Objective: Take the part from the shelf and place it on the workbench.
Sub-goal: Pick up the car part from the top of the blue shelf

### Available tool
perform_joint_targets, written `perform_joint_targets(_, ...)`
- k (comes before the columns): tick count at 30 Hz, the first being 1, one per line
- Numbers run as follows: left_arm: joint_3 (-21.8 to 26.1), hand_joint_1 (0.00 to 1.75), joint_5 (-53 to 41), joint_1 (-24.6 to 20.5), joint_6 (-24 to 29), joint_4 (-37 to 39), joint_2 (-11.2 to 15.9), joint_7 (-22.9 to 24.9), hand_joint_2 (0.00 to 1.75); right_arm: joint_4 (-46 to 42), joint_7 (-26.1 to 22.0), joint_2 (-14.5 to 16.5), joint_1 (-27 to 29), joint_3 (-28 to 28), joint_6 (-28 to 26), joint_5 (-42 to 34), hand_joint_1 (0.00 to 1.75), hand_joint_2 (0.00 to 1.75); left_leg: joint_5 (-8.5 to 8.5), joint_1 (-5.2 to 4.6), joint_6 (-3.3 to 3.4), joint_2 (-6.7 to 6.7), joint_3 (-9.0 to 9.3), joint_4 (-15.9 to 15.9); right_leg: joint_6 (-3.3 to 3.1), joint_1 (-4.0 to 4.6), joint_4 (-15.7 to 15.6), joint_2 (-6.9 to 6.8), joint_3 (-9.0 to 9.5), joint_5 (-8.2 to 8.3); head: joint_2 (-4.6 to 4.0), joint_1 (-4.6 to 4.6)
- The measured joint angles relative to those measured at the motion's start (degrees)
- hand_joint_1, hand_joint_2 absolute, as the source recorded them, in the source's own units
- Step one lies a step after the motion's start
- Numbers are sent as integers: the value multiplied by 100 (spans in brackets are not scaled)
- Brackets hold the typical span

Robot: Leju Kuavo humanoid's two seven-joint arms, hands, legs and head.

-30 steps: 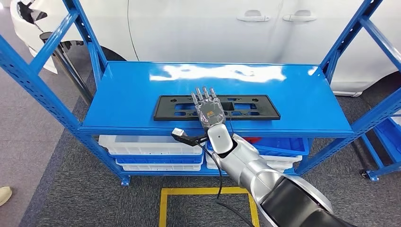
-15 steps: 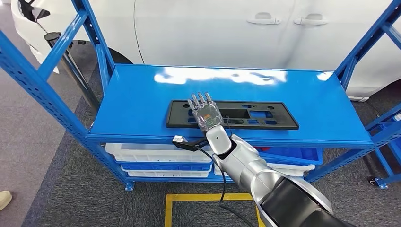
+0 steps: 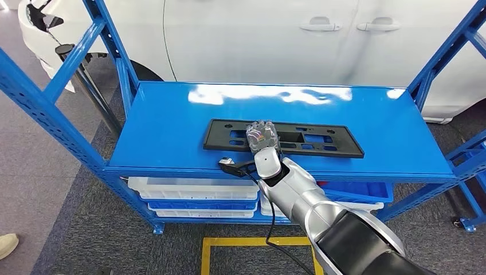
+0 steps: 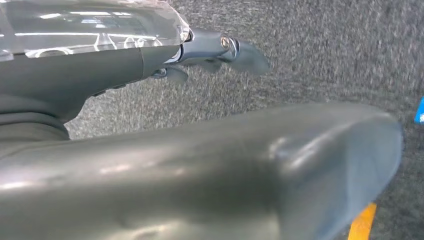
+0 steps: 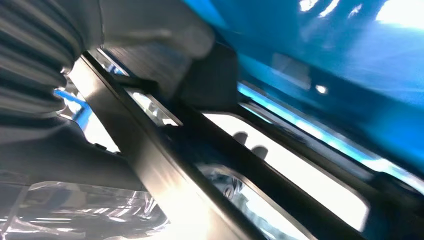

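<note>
Part: we see the flat black part (image 3: 283, 138) lying on the blue shelf (image 3: 172, 120), near its front edge, lengthwise along it.
Right hand: our right hand (image 3: 262, 136) sits on the part left of its middle; fingers (image 5: 150, 45) curl down over the near rail, clenched on the part.
Left hand: our left hand (image 4: 210, 52) hangs above grey carpet (image 4: 325, 55); fingers blurred, we cannot tell their state.
Behind: a white car (image 3: 258, 40) stands past the shelf.
Below: white bins (image 3: 195, 192) are stacked under the shelf.
</note>
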Motion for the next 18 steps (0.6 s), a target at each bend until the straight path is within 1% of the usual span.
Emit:
perform_joint_targets(1, -1, 0, -6, -3, 7, 0, 2, 3, 0, -1, 45, -2, -2, -34, 23, 10, 175, 175, -119, -4, -16, 3, -62, 181, 1, -22, -64, -3, 42, 33, -1, 0)
perform_joint_targets(2, -1, 0, -13, -5, 15, 0, 5, 9, 0, -1, 84, -4, -2, -68, 44, 22, 175, 175, -292, 2, -27, 7, -185, 483, -1, -32, -94, -6, 66, 50, -1, 1)
perform_joint_targets(3, -2, 0, -22, -5, 22, 0, 7, 17, 0, 0, 120, -8, 0, -100, 58, 32, 175, 175, -479, 4, -44, 6, -348, 852, -13, -32, -97, -6, 70, 51, -1, 0)
perform_joint_targets(4, -2, 0, -31, -4, 31, 0, 10, 27, 0, 1, 150, -14, 7, -134, 66, 39, 175, 175, -614, 7, -63, 6, -504, 1190, -15, -29, -91, -5, 69, 48, -1, 0)
perform_joint_targets(5, -2, 0, -36, -2, 39, 0, 14, 36, 0, 1, 173, -23, 15, -160, 65, 46, 175, 175, -662, 10, -81, 7, -602, 1393, -15, -27, -82, -3, 68, 41, 0, 0)
perform_joint_targets(6, -2, 0, -41, -2, 46, 0, 18, 43, 0, 2, 198, -34, 20, -182, 63, 52, 175, 175, -596, 13, -95, 9, -600, 1383, -8, -29, -72, -1, 69, 31, 0, 0)
perform_joint_targets(7, -2, 0, -45, -4, 51, 0, 21, 49, 0, 2, 223, -43, 21, -200, 61, 59, 175, 175, -428, 18, -103, 13, -482, 1142, 5, -33, -54, 3, 75, 16, 0, 0)
perform_joint_targets(8, -2, 0, -50, -9, 54, 0, 25, 54, 0, 1, 247, -50, 21, -214, 59, 66, 175, 175, -223, 24, -106, 18, -293, 761, 22, -39, -27, 6, 80, -6, 0, 1)
perform_joint_targets(9, -3, 0, -55, -18, 56, 0, 27, 58, 0, 1, 272, -57, 19, -229, 59, 72, 175, 175, -82, 21, -95, 23, -96, 376, 49, -31, 14, 10, 72, -34, 0, 0)
perform_joint_targets(10, -3, 0, -58, -26, 57, 0, 28, 63, 0, 0, 291, -64, 18, -246, 58, 76, 175, 175, 6, 18, -67, 23, 47, 91, 74, -23, 54, 14, 59, -58, 0, 0)
perform_joint_targets(11, -4, 0, -60, -31, 59, 0, 28, 68, 0, -1, 302, -73, 17, -260, 57, 79, 175, 175, 27, 12, -34, 22, 119, -58, 97, -12, 84, 18, 44, -74, 0, 1)
perform_joint_targets(12, -4, 0, -62, -33, 61, 0, 28, 73, 0, -1, 307, -82, 16, -272, 56, 80, 175, 175, 5, 0, 6, 18, 136, -100, 120, -1, 99, 22, 30, -79, -1, 1)
perform_joint_targets(14, -4, 0, -63, -35, 63, 0, 26, 79, 0, -2, 308, -96, 14, -291, 54, 80, 175, 175, 27, 8, 74, 17, 132, -118, 165, -9, 111, 26, 23, -90, 0, 1)
perform_joint_targets(15, -4, 0, -63, -39, 64, 0, 24, 80, 0, -3, 309, -101, 11, -303, 53, 80, 175, 175, 37, 19, 105, 20, 135, -132, 200, -17, 176, 27, -5, -145, 0, 1)
perform_joint_targets(16, -4, 0, -63, -46, 64, 0, 24, 80, 0, -4, 312, -108, 7, -314, 51, 80, 175, 175, 47, 34, 129, 23, 138, -145, 239, -31, 353, 30, -84, -262, 1, 1)
perform_joint_targets(17, -4, 0, -66, -52, 64, 0, 23, 80, 0, -5, 315, -116, 7, -324, 49, 80, 175, 175, 51, 44, 145, 26, 138, -152, 277, -52, 645, 31, -219, -428, 1, 1)
perform_joint_targets(18, -4, 0, -73, -56, 66, 0, 25, 81, 0, -5, 318, -123, 12, -332, 46, 80, 175, 175, 51, 47, 153, 27, 134, -153, 310, -73, 1026, 31, -401, -615, 1, 1)
